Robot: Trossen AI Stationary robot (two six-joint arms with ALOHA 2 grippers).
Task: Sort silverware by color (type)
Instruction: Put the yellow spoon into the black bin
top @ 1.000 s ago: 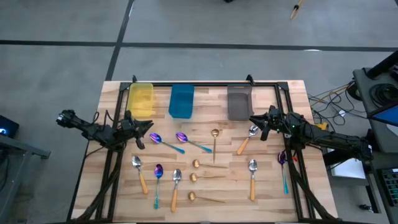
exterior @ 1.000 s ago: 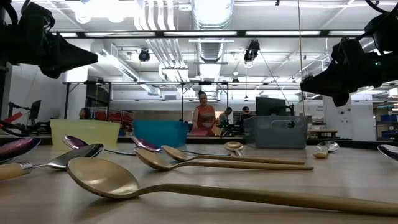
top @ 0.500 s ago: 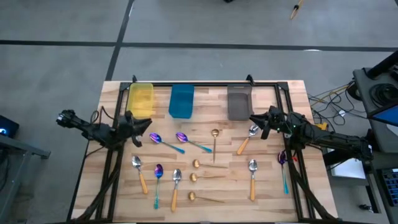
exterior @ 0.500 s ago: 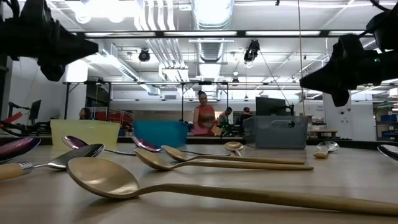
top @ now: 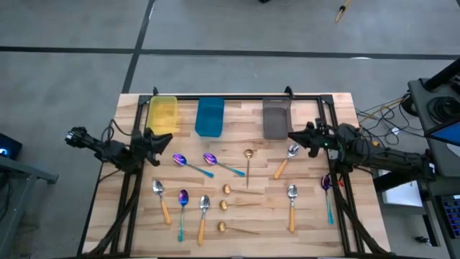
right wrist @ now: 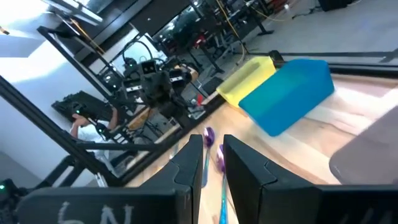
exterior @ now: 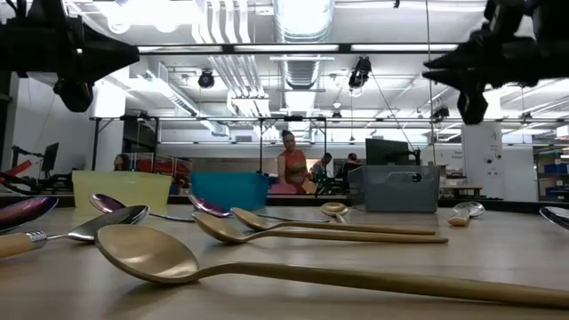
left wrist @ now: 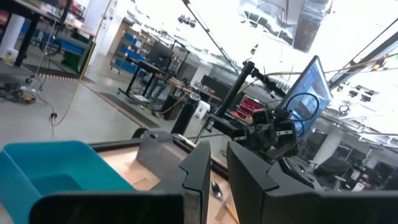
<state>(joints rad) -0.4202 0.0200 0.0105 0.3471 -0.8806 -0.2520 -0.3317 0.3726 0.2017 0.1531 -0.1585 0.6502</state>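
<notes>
1. Wooden slats make up the worktop (top: 309,216), with an open workshop beyond its far edge where a person sits in the distance; yellow bin (top: 163,115), blue bin (top: 210,116) and grey bin (top: 276,118) stand in a row along the far side.
2. All spoons lie flat, none in a bin: two purple spoons (top: 191,165) left of centre, another near-left and one at the right edge; orange-handled spoons (top: 161,199) near-left, near-right and one (top: 286,160) just in front of the grey bin; gold spoons (top: 237,206) cluster in the middle.
3. Left gripper (top: 155,140) hangs above the worktop beside the yellow bin, right gripper (top: 296,137) beside the grey bin; on both, the fingers stand almost together with a thin gap, holding nothing.
4. Spoons look light, stiff and hard, not fragile. Polished bowls are likely slippery and curved, poor places to pinch.
5. Handles are the better hold: pinch across the handle near its middle, fingers straddling it. Thin gold handles sit low on the wood, so they may slide or tip when nudged.
</notes>
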